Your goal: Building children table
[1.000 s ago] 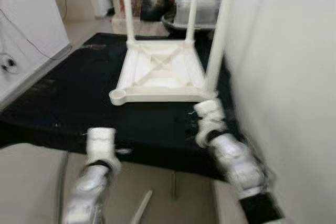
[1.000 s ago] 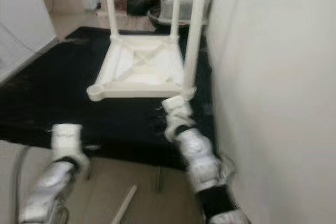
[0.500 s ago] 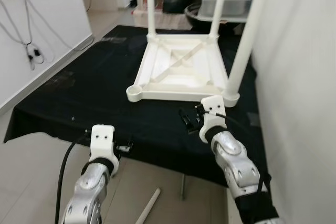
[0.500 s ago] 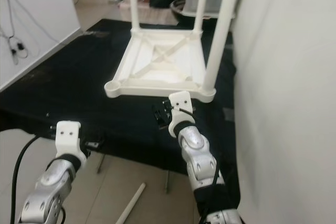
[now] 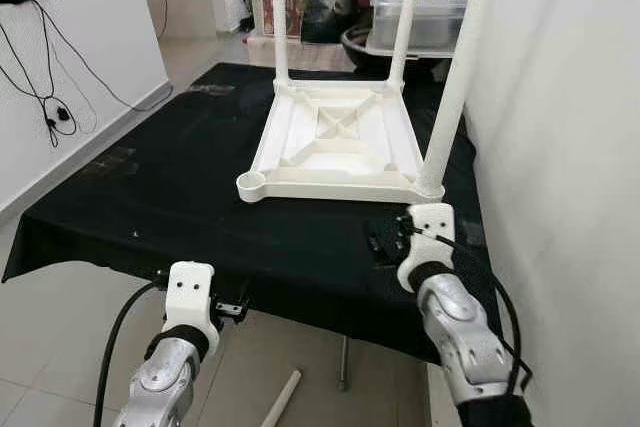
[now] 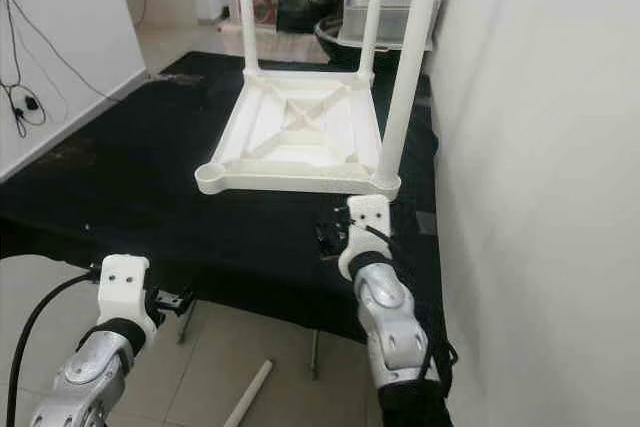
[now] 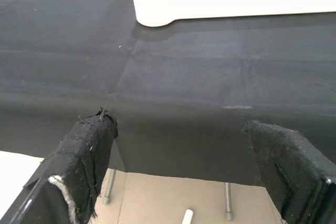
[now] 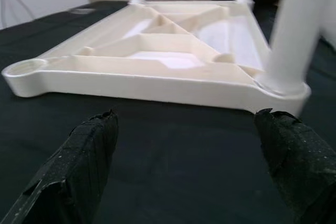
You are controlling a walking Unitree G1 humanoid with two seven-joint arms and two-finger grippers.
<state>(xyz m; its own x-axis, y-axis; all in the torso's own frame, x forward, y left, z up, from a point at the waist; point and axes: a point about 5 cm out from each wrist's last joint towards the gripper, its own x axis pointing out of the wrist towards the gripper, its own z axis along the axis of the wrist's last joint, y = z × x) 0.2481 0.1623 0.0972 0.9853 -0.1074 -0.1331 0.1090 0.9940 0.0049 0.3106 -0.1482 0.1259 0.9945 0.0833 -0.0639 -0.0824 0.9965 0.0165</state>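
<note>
upside-down white children table (image 5: 335, 142) on the black-draped worktop (image 5: 150, 197), three legs already standing in their sockets – two at the far corners, one at the near right corner (image 5: 455, 67). near left socket (image 5: 251, 183) still empty, so probably mid-assembly with one leg to go. a white rod (image 5: 280, 399) lying on the floor under the worktop's near edge, possibly that last leg, though too little visible to be sure.

right tool (image 8: 184, 145) spread wide and holding nothing, low over the cloth just in front of the near edge of the tabletop, close to the fitted corner leg. left tool (image 7: 189, 156) likewise wide and empty, hovering at the worktop's front edge, well apart from the table.

next move, as judged: fetching the missing leg – a reach down below the worktop edge – then seating it upright in the empty near left socket, likely with the other tool steadying the tabletop.

compared with a second ago: blur gone, view settled and shifted, table and legs sitting as before; both arms a little further from the table edge.
</note>
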